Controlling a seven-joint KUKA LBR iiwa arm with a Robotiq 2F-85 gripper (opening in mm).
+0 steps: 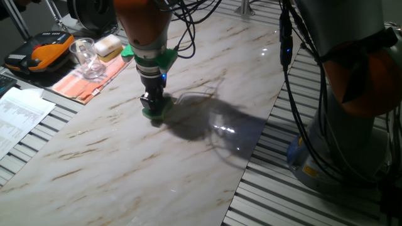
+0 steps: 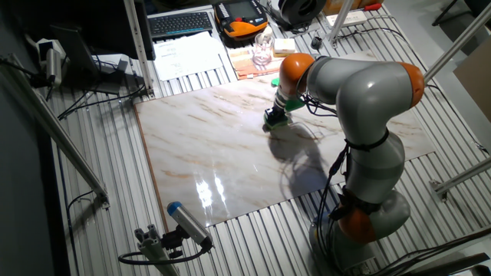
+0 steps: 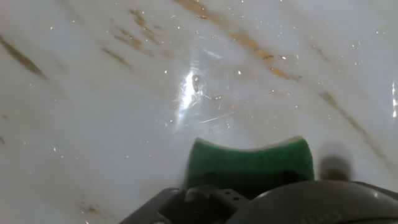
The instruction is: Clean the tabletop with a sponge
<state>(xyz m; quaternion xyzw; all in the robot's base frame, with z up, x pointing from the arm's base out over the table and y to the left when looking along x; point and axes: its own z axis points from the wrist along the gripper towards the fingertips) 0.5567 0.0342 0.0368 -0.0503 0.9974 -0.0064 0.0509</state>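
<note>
The white marble-look tabletop (image 1: pixel 125 163) (image 2: pixel 199 146) (image 3: pixel 93 112) fills the middle of both fixed views. My gripper (image 1: pixel 152 104) (image 2: pixel 275 117) points straight down and is part open, gripping the green sponge (image 1: pixel 156 112) (image 2: pixel 274 123) (image 3: pixel 249 163), which is held just above the slab near its middle-back part. In the hand view the sponge's wavy green edge sticks out below the hand, with a wet glossy smear on the marble just ahead of it. The fingertips themselves are hidden behind the sponge and the hand body.
An orange striped cloth (image 1: pixel 81 81) lies off the slab's back left edge with a clear glass (image 1: pixel 88 58) and a pale yellow sponge block (image 1: pixel 108 44) on it. Papers (image 1: pixel 19 113) lie at left. Grey slatted metal (image 1: pixel 314 201) surrounds the slab. My arm's base (image 2: pixel 368 215) stands right.
</note>
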